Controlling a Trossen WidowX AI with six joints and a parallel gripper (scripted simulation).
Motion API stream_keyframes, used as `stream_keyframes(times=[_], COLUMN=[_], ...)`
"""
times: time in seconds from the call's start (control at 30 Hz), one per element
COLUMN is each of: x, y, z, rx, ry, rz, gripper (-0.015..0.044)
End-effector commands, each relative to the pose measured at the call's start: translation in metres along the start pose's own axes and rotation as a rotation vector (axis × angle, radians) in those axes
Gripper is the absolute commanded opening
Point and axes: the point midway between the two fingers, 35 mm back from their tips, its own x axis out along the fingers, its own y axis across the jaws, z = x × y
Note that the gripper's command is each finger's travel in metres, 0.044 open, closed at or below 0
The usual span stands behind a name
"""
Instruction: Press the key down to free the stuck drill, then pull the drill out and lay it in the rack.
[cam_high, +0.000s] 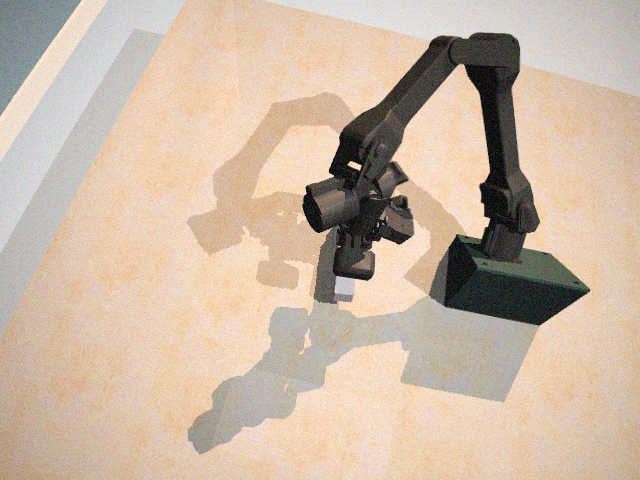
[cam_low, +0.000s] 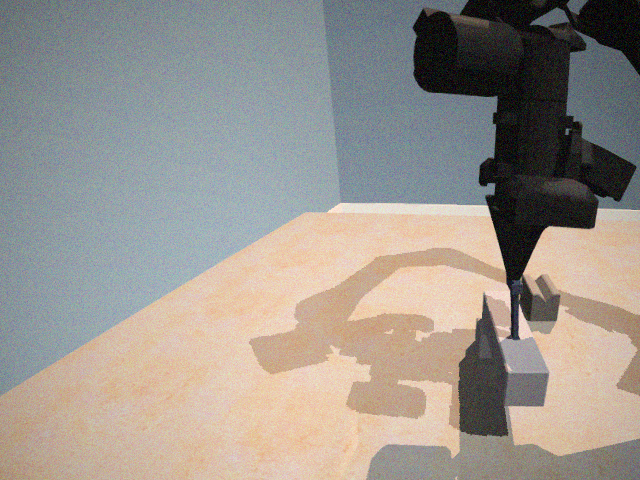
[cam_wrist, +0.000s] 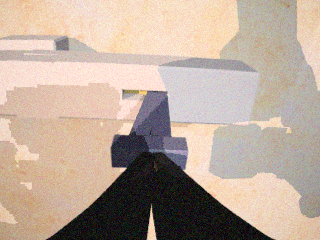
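A long pale block (cam_high: 344, 287) (cam_low: 526, 387) (cam_wrist: 215, 95) has a slot in its top. A dark blue key (cam_low: 514, 317) (cam_wrist: 154, 112) stands upright with its narrow end in that slot and its wider head uppermost. My gripper (cam_low: 514, 281) (cam_wrist: 151, 162) is shut, with its tips against the key's head and nothing seen between them. A little yellow shows in the slot; I cannot tell whether it is part of the drill. The drill is not otherwise visible. The rack (cam_low: 540, 308), a small block with a V notch, stands beyond the pale block. In the top view the arm hides the fingertips.
The arm's dark green base (cam_high: 501, 294) stands to the right in the top view. The arm arches from it over the pale block. A small pale piece (cam_wrist: 27, 45) lies along the block's far side in the wrist view. Broad arm shadows cross the table (cam_high: 155, 335).
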Motion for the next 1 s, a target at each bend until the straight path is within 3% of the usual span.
stream_keyframes(times=[0.0,0.9,0.97], x=[0.0248,0.0298,0.0240], y=[0.0026,0.0036,0.0028], z=[0.0076,0.0075,0.0057], rx=[0.000,0.000,0.000], ry=[-0.062,-0.061,-0.061], rz=[0.023,0.024,0.023], gripper=[0.0000,0.0000,0.0053])
